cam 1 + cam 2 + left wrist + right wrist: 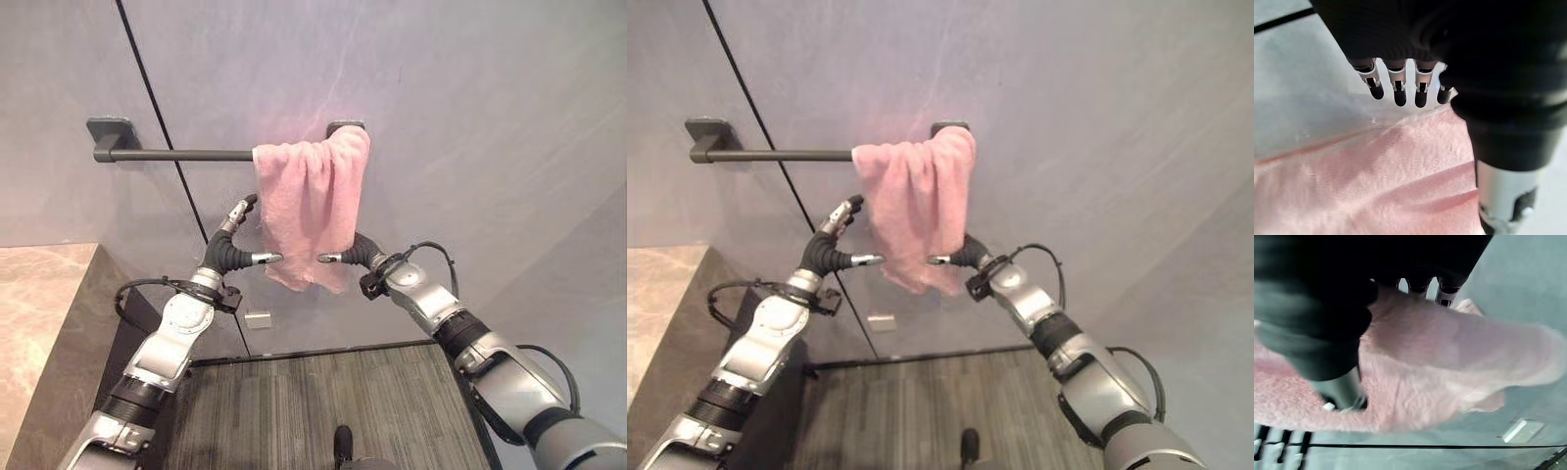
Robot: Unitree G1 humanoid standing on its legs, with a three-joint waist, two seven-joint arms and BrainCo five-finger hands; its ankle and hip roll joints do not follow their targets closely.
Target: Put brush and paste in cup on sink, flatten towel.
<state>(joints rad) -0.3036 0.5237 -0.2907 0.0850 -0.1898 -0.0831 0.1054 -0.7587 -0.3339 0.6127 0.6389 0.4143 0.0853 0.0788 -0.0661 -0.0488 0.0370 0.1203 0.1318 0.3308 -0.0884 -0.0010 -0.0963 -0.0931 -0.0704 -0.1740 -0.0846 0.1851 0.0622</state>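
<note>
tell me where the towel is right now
The towel hangs bunched at the right end of the wall rail, between the left hand and right hand.

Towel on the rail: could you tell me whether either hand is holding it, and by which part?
Neither visibly grips the towel. The left hand is open beside its lower left edge; the right hand meets the lower right edge, fingers hidden.

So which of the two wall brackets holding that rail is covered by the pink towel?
The one at the rail's right end: the bunched pink towel hangs right under it and half hides it. The left bracket stands bare, far from the cloth.
</note>
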